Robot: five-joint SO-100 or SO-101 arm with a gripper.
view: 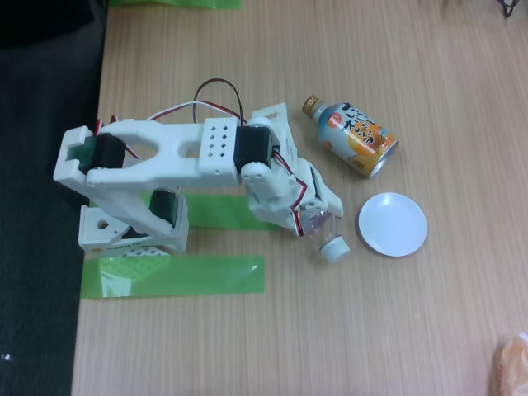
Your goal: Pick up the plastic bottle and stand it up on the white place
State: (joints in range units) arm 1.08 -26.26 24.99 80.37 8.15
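Green tape, end effector over plastic bottle — white place beside

I have one fixed view, set high above the bench and looking almost straight down on it. It sits far enough back to take in the whole white arm, from its base at picture left to the claw near the middle. The bench's edge runs down the left side of the picture, with dark floor beyond it. The bench top carries on out of frame at the top, right and bottom.
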